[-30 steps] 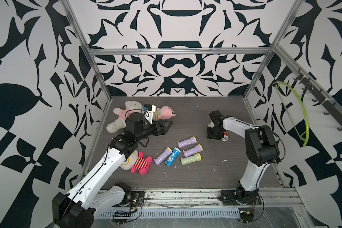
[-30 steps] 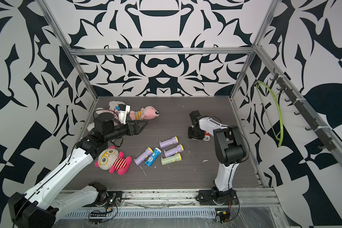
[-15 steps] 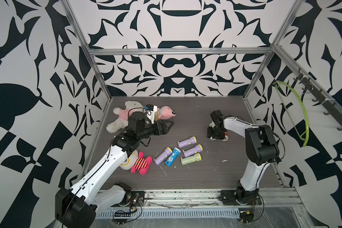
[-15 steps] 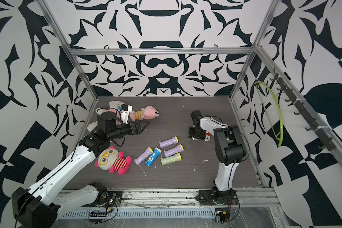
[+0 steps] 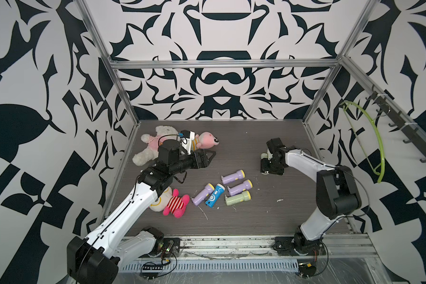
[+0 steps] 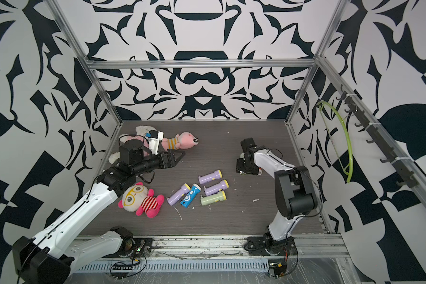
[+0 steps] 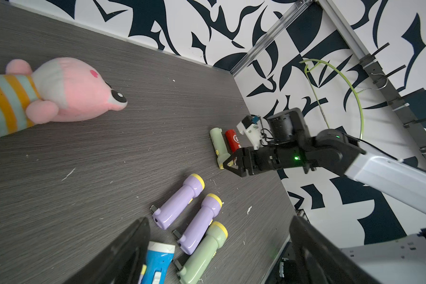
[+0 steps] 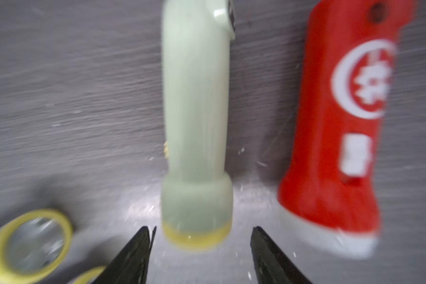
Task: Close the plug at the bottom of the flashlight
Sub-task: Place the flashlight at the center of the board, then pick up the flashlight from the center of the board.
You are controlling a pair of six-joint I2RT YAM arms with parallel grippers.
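Both arms are wearing white shells on their long links and black housings at the joints. On the left arm (image 5: 138, 204), lower left of a top view, a thin black cable (image 5: 116, 214) is running along the shell. A white camera block (image 5: 188, 138) with a blue connector is sitting at its wrist. The left gripper (image 5: 210, 158) and right gripper (image 7: 228, 164) are showing black triangular fingers. A green light (image 7: 296, 158) is glowing on the right arm (image 7: 391, 177).

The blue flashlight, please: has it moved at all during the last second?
No; the blue flashlight lies just as far from the front rail as before.
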